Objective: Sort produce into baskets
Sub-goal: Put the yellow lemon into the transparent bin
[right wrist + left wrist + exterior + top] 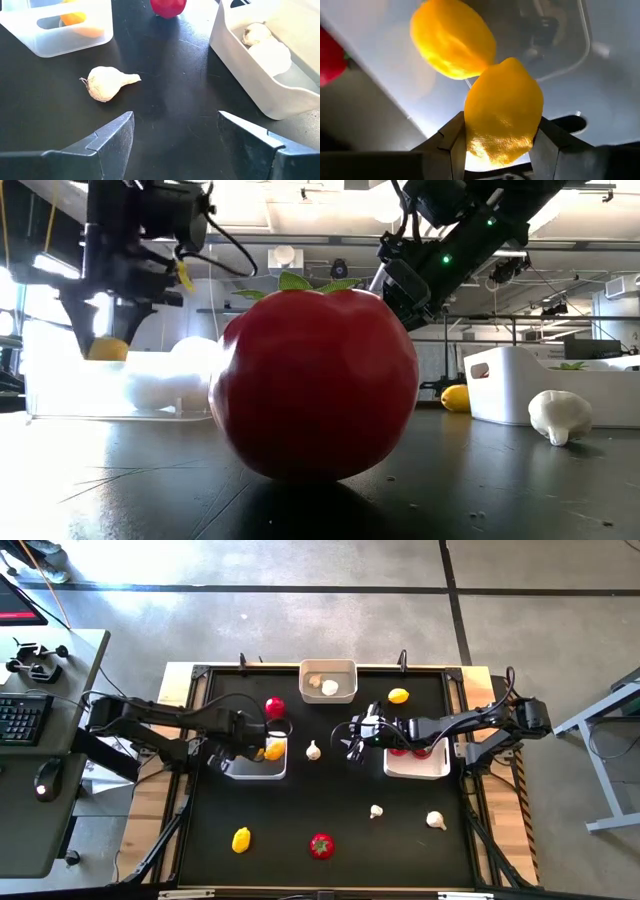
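Three shallow white plastic baskets sit on your black counter: one at the middle of the far edge (328,680) with pale garlic bulbs in it, one left of centre (255,762), and one right of centre (417,762) with red tomatoes in it.

Your left tool (495,145) hangs over the left basket, clamped on a yellow lemon-shaped piece (503,118). A second yellow lemon (451,42) lies in that basket just under it.

Your right tool (175,132) hovers low over the middle of the counter, its fingers spread wide with nothing between them. A white garlic-like bulb (106,82) lies on the bare counter just ahead of it, between the left basket and the tool.

Loose produce elsewhere:
- a red round tomato (274,706) near the left basket, on its far side;
- a yellow lemon (398,695) beside the far basket, toward the right edge;
- two white garlic bulbs (376,811) (435,820) nearer the front edge, on the right;
- a yellow lemon (241,839) near the front edge, on the left;
- a red tomato with a green top (321,845) at the middle of the front edge.
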`<state>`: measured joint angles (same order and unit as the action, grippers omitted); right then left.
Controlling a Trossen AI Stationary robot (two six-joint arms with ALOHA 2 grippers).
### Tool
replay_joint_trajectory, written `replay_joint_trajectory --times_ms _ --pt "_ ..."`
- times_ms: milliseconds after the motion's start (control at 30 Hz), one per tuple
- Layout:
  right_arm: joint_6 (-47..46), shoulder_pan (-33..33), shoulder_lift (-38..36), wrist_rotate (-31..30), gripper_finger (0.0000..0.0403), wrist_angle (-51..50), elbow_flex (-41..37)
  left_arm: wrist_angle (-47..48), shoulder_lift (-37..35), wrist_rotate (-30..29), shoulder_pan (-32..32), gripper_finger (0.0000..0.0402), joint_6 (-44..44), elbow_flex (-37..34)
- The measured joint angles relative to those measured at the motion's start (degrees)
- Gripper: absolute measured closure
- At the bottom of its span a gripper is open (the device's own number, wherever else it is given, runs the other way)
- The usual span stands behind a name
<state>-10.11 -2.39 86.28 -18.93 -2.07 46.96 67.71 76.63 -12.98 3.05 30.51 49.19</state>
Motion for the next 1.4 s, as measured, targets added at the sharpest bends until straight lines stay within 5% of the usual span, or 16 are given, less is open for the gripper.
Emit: replay_joint_trajectory --times_ms 400,867,1133,1400 --pt "-0.07 -0.01 0.00 0.02 0.0128 0.01 0.00 -0.99 0.01 -0.30 -0.17 0.0257 18.64 -1.68" --pt "-0.09 0.01 0.00 0.04 0.0128 0.01 0.00 -1.98 0.01 -2.15 -3.13 0.0189 16.20 -1.68" --pt "-0.07 0.00 0.00 0.04 0.0128 0.01 0.00 0.88 0.01 -7.24 -5.59 0.0184 15.14 -1.66" --pt "-0.33 0.01 0.00 0.05 0.0128 0.03 0.00 4.64 0.01 -5.89 -6.64 0.0185 16.60 -1.62"
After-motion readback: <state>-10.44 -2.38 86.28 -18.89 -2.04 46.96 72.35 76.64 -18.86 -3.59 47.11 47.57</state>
